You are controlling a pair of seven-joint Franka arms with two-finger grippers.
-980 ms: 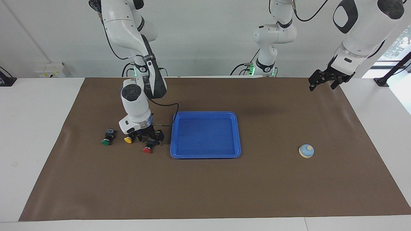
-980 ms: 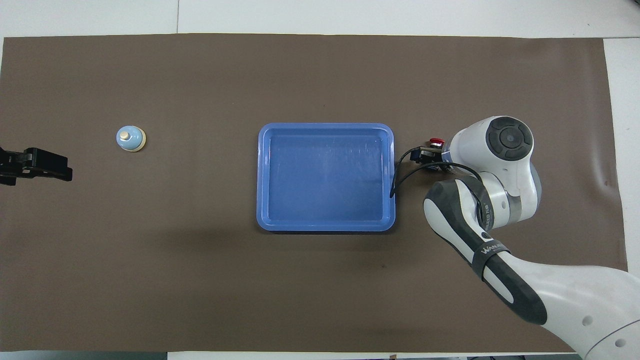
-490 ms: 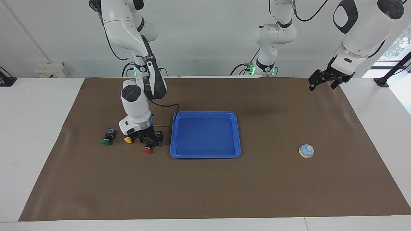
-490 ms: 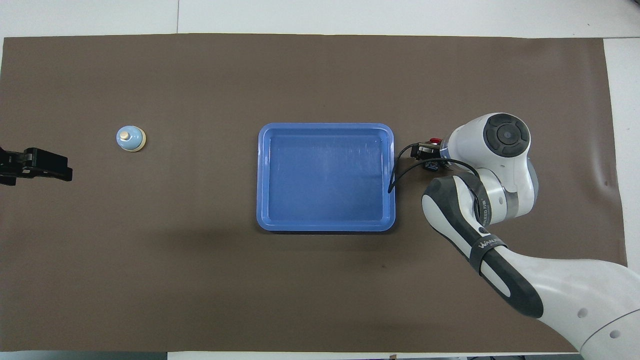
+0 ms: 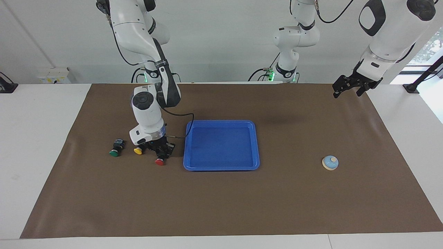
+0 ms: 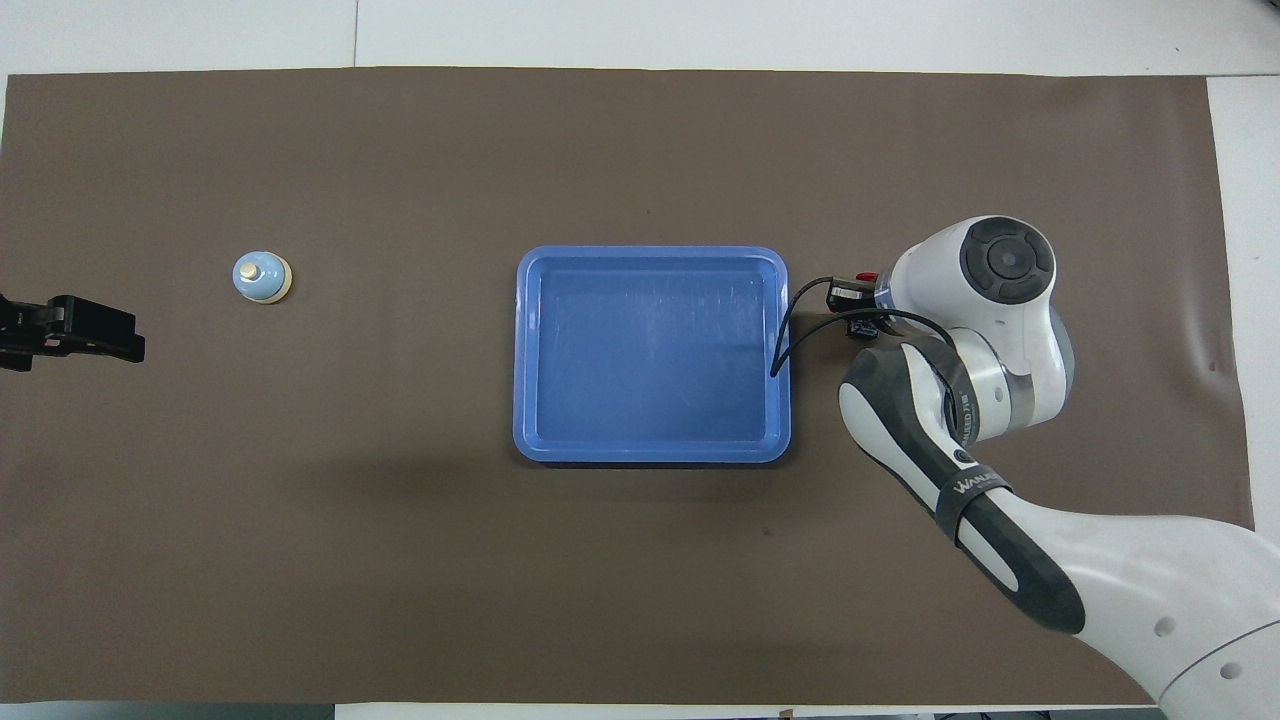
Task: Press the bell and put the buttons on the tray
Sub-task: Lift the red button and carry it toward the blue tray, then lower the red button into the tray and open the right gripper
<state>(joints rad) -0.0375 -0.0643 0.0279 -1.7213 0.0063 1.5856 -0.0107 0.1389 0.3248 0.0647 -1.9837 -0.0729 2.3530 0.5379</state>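
Red button (image 5: pixel 160 161): lay on the brown mat (image 5: pixel 221 207) just beside the tray's edge at the right arm's end, pinched at its black body by the right gripper (image 5: pixel 162 151).
Yellow button (image 5: pixel 138 150): lay close beside the red one, toward the right arm's end of the table.
Green button (image 5: pixel 114 152): the outermost of the row.
Tray (image 5: pixel 256 145): sat mid-mat, holding nothing.
Bell (image 5: pixel 330 163): stood toward the left arm's end, well apart from the tray.
Left gripper (image 5: pixel 347 87): waited raised over the mat's short edge nearest its base, fingers spread.
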